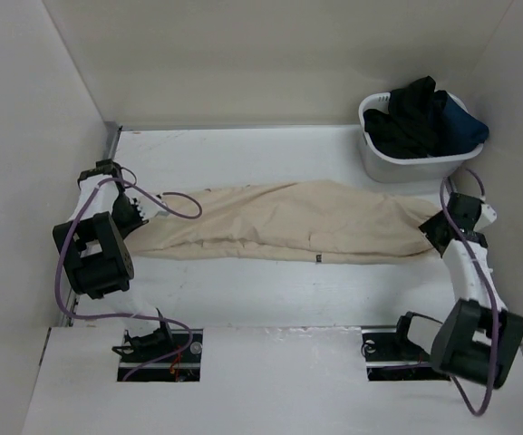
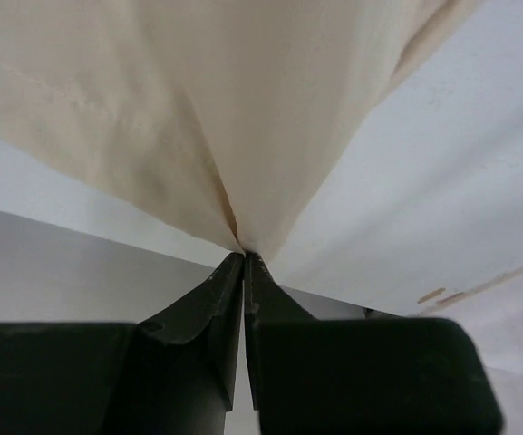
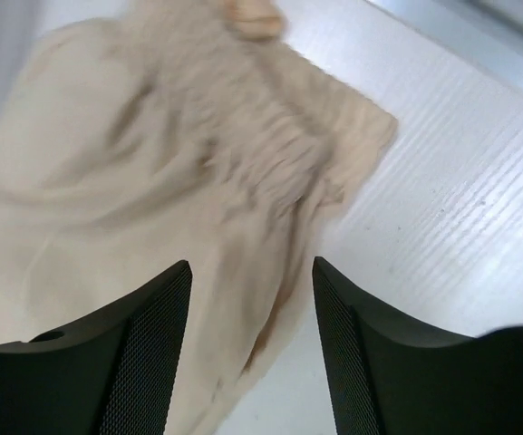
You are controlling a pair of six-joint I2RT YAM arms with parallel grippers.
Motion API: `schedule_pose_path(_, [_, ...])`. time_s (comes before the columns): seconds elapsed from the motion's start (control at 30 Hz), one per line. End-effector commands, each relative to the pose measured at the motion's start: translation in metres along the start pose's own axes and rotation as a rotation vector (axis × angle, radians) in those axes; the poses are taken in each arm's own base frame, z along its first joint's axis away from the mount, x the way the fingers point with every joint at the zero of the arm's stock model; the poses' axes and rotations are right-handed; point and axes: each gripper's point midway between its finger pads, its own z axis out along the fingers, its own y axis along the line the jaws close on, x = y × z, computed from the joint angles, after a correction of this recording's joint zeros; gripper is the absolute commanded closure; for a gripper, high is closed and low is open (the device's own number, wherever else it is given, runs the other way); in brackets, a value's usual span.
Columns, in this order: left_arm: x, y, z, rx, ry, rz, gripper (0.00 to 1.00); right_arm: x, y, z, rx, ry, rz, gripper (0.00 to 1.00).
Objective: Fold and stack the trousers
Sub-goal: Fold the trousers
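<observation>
Top external: trousers (image 1: 288, 222) span the tabletop (image 1: 243, 294), nine to three o'clock. Left fingers (image 2: 211, 308) pinch the nine-o'clock end (tips tight) — right fingers (image 3: 152, 344) spread above cloth.

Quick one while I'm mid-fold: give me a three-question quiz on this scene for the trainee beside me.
1. True or false: the left claw is pinched shut on an end of the trousers.
2. Where on the table does the white basket of dark clothes stand? A) far right corner B) near left corner C) between the arm bases
3. Fill in: in the right wrist view, the right claw has its jaws ____, with the beige cloth lying between and beneath them.

Key: 1 true; 2 A; 3 open.
</observation>
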Motion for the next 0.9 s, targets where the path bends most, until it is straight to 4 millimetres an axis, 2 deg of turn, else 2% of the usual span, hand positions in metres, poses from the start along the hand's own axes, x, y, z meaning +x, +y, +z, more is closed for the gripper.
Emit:
schedule_pose_path(0.0, [-0.001,0.021,-0.009,-0.097,-0.003,0.009,0.95,-0.038,0.03,-0.062,-0.061,-0.201,-0.263,0.39])
schedule_pose_path(0.07, [-0.002,0.028,-0.008,-0.113,-0.008,0.004,0.95,-0.03,0.056,-0.092,-0.153,-0.25,-0.424,0.39])
schedule_pose_path(0.1, [-0.003,0.031,-0.008,-0.122,-0.009,0.001,0.95,-0.015,0.075,-0.104,-0.238,-0.244,-0.518,0.41])
schedule_pose_path(0.13, [-0.003,0.034,-0.008,-0.128,-0.01,-0.002,0.95,0.009,0.101,-0.118,-0.366,-0.217,-0.642,0.41])
schedule_pose_path(0.2, [-0.002,0.039,-0.009,-0.14,-0.012,-0.007,0.95,0.075,0.145,-0.145,-0.635,-0.114,-0.91,0.4])
schedule_pose_path(0.3, [-0.004,0.041,-0.009,-0.141,-0.017,-0.008,0.94,0.152,0.179,-0.162,-0.818,0.026,-1.196,0.41])
schedule_pose_path(0.37, [-0.005,0.041,-0.008,-0.139,-0.017,-0.007,0.94,0.19,0.192,-0.161,-0.862,0.105,-1.362,0.4])
schedule_pose_path(0.4, [-0.005,0.041,-0.008,-0.141,-0.018,-0.007,0.94,0.203,0.198,-0.159,-0.878,0.121,-1.419,0.39])
schedule_pose_path(0.57, [-0.006,0.045,-0.011,-0.163,-0.018,-0.006,0.94,0.238,0.223,-0.157,-0.952,0.144,-1.565,0.39])
schedule_pose_path(0.7, [-0.006,0.046,-0.012,-0.166,-0.017,-0.006,0.94,0.262,0.218,-0.158,-0.993,0.181,-1.654,0.34])
schedule_pose_path(0.87, [-0.007,0.045,-0.011,-0.163,-0.017,-0.005,0.94,0.271,0.218,-0.144,-0.954,0.18,-1.678,0.29])
